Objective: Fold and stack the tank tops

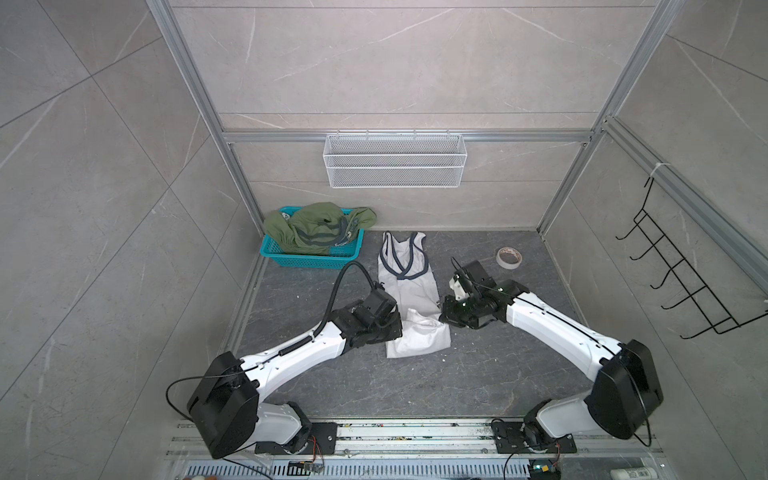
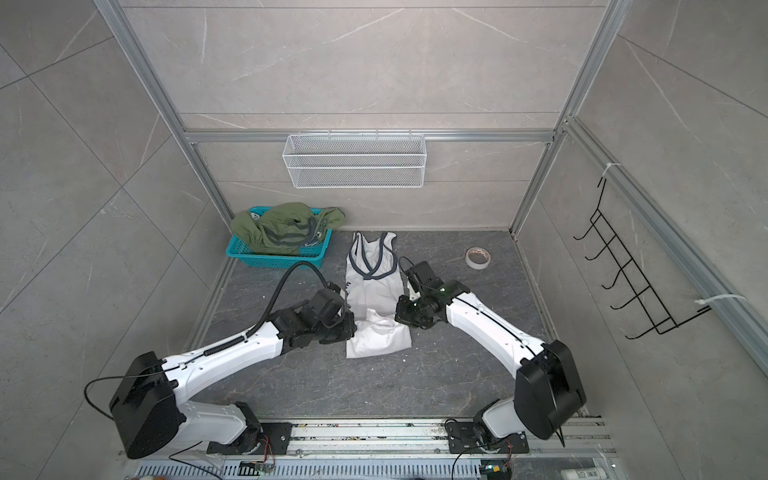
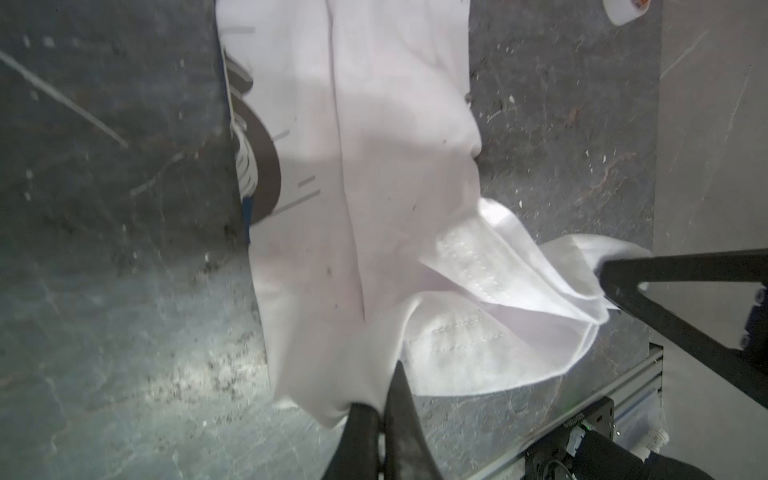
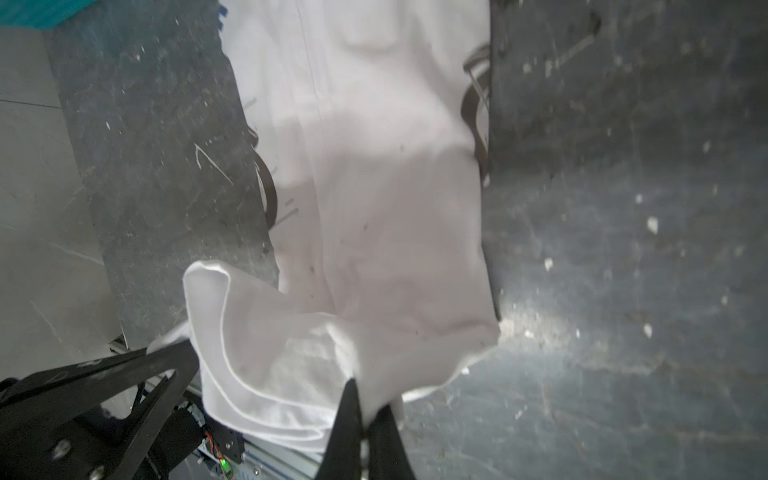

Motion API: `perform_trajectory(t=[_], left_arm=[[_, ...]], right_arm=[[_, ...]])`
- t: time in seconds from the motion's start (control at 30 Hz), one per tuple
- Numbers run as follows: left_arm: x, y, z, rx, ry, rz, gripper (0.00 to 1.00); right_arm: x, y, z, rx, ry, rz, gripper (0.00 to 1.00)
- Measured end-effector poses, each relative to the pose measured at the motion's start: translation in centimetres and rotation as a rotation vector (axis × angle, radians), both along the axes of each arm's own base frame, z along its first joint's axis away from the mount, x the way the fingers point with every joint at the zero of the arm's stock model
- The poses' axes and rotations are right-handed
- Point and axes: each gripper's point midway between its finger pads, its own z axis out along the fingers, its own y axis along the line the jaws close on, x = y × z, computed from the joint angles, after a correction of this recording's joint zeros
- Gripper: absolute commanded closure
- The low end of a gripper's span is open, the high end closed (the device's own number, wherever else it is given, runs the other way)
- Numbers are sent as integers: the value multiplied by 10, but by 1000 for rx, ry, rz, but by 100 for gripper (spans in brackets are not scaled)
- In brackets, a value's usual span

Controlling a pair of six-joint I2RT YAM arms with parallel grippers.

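Observation:
The white tank top (image 1: 409, 286) (image 2: 376, 291) lies lengthwise on the dark table, folded narrow, with its navy-trimmed straps at the far end. Its near hem is lifted and bunched. My left gripper (image 1: 397, 328) (image 3: 380, 399) is shut on the hem's left corner. On the right corner my right gripper (image 1: 442, 318) (image 4: 368, 399) is shut too. The shirt's cloth (image 3: 374, 166) (image 4: 374, 187) fills both wrist views, and a dark printed graphic shows along its edges. The olive green tank top (image 1: 318, 230) (image 2: 286, 230) sits crumpled in the teal basket (image 1: 307, 262) at the back left.
A roll of tape (image 1: 509, 257) (image 2: 478, 257) lies at the back right of the table. On the back wall hangs a white wire basket (image 1: 395, 160). A black hook rack (image 1: 681, 274) is fixed to the right wall. Aluminium rails run along the table's front edge.

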Motion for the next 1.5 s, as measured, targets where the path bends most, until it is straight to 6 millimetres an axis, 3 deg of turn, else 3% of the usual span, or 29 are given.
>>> perform_trajectory(t=[0.13,0.33,0.53,0.83,0.93,1.07,1.17,1.27,1.5], left_arm=[[39,1,2,8,-25,22,100],[84,2,-14,49,-31,46,100],[107,10,-32,87,-24,71,99],[147,14,-41,87,-34,112,95],[154,18,-50,96,-21,127,90],[163,22,-59,100,0,140,66],[170,25,-59,101,3,146,54],[178,31,-51,96,-11,159,47],[183,41,-38,99,-41,158,47]], right_arm=[[37,5,-8,-16,-25,6,100],[79,10,-17,-45,-62,33,100],[117,13,-28,-76,-89,41,100],[155,13,-46,-101,-88,15,100],[166,17,-49,-103,-93,16,89],[174,18,-58,-127,-90,26,61],[173,11,-64,-169,-79,14,50],[173,3,-64,-206,-85,0,46],[150,-12,-50,-228,-108,4,43]])
